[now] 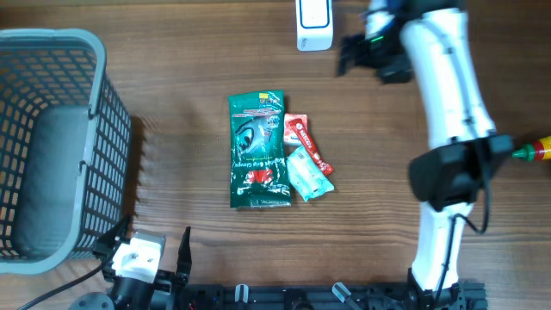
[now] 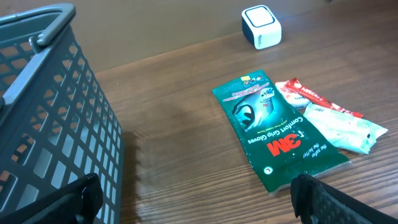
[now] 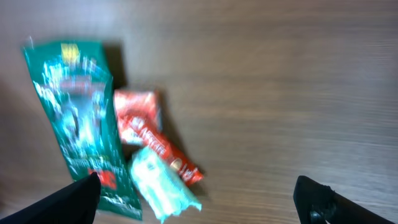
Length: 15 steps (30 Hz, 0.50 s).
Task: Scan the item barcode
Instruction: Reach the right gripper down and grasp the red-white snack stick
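At the left of the overhead view, a grey basket [image 1: 52,138] is standing empty as far as can be seen, probably waiting to receive scanned goods. Just right of it, at the lower edge, the left gripper [image 1: 153,241] is held well above the table with its jaws spread wide, holding nothing.

In the centre, 4 items are lying on the table [image 1: 172,69]: a green packet [image 1: 256,151], a small red-and-white box touching its right side, a red wrapper on top of the box, and a pale packet [image 1: 308,175] overlapping the wrapper's lower end. No barcode is showing on any face, so whichever is picked will likely need turning.

At the top, right of centre, a white box [image 1: 314,24], probably the scanner, is sitting apart from the pile. Beside it the right gripper [image 1: 357,52] is hanging above the table, jaws wide and empty, its camera looking down at the pile.
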Motion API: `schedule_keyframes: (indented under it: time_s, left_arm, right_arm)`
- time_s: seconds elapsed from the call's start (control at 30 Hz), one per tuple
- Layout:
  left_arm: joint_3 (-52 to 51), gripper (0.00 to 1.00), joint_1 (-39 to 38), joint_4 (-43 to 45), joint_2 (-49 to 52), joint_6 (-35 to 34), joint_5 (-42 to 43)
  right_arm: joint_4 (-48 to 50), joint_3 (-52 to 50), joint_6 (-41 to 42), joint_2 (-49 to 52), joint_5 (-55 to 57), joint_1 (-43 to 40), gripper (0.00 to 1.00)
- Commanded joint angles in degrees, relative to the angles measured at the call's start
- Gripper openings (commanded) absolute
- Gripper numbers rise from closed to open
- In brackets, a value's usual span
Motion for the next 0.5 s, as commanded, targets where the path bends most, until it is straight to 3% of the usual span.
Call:
schedule_keyframes:
  time_s: [0.0, 0.17, 0.23, 0.3, 0.47]
  left_arm:
    - [-0.2, 1.0, -0.3, 0.2, -0.5, 0.3, -0.5]
    - [-0.2, 1.0, -0.3, 0.2, -0.5, 0.3, -0.5]
    - [-0.2, 1.0, -0.3, 0.2, -0.5, 0.3, -0.5]
    - [-0.2, 1.0, -0.3, 0.2, -0.5, 0.3, -0.5]
    - [-0.2, 1.0, -0.3, 0.1, -0.5, 0.3, -0.5]
  right_arm:
    - [-0.3, -6.8, 0.4, -0.2, 10.4, 8.4, 0.99]
    - [8.0, -21.3, 8.8, -0.2, 26.6, 18.8, 0.98]
    - [13.2, -25.7, 8.8, -0.2, 27.9, 20.4, 0.9]
    - [18.1, -29.7, 8.7, -0.2, 27.9, 21.2, 0.71]
    - [24.7, -37.3, 8.9, -0.2, 27.5, 21.2, 0.6]
